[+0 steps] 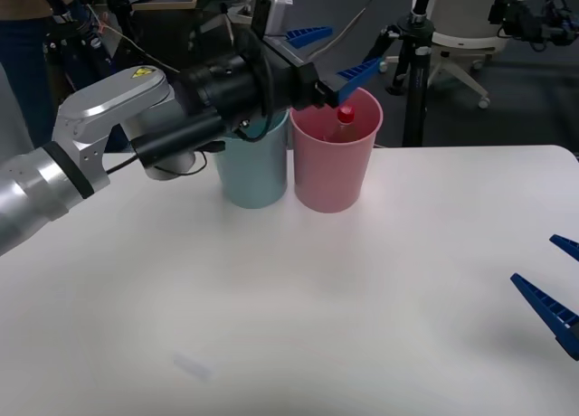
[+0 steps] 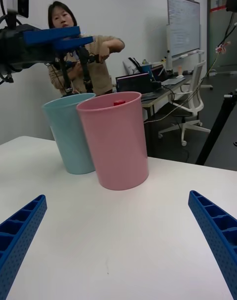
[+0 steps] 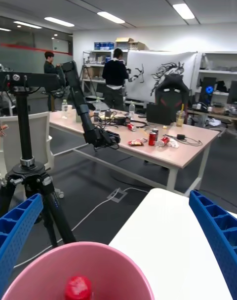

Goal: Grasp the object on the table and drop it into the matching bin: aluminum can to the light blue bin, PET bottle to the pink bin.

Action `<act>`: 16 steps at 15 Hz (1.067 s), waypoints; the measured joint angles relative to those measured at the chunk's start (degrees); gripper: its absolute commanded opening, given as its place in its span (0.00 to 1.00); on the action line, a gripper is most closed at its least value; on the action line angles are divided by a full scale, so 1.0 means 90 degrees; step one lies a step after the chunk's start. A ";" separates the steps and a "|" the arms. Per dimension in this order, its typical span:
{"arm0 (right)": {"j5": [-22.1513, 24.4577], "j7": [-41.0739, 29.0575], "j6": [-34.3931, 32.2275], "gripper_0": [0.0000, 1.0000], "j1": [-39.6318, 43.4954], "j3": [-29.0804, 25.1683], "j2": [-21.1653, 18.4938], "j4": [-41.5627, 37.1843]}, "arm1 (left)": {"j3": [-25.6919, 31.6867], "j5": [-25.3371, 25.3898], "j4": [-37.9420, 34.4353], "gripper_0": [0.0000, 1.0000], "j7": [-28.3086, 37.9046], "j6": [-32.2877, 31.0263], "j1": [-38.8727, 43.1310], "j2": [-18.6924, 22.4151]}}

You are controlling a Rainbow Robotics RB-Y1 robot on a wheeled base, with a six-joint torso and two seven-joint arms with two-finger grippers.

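Note:
The PET bottle (image 1: 345,118) stands inside the pink bin (image 1: 333,163), its red cap (image 3: 78,287) showing just below the rim. That cap (image 2: 119,102) also peeks over the pink bin (image 2: 116,142) in the right wrist view. My left gripper (image 1: 330,56) hangs open directly above the pink bin (image 3: 84,270), holding nothing. The light blue bin (image 1: 253,167) stands touching the pink one on its left. My right gripper (image 1: 556,285) rests open well above the table (image 1: 298,316) at the right edge.
A black tripod (image 1: 414,63) and an office chair (image 1: 461,36) stand on the floor behind the table's far edge. A person (image 2: 81,58) stands beyond the bins. Wide bare tabletop lies in front of the bins.

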 measured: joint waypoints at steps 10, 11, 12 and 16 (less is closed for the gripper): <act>0.0000 0.0000 0.0000 1.00 0.0000 0.0000 0.0000 0.0000 | 0.0882 0.0020 -0.1785 1.00 0.0108 -0.0999 0.1785 0.1754; 0.0000 0.0000 0.0000 1.00 0.0000 0.0000 0.0000 0.0000 | 0.1088 -0.0039 -0.1973 1.00 0.0131 -0.1029 0.2069 0.1865; 0.0000 0.0000 0.0000 1.00 0.0000 0.0000 0.0000 0.0000 | 0.1332 -0.0098 -0.2151 1.00 0.0138 -0.1070 0.2389 0.1968; 0.0000 0.0000 0.0000 1.00 0.0000 0.0000 0.0000 0.0000 | 0.2540 -0.0776 -0.2641 1.00 0.0248 -0.1487 0.3782 0.2061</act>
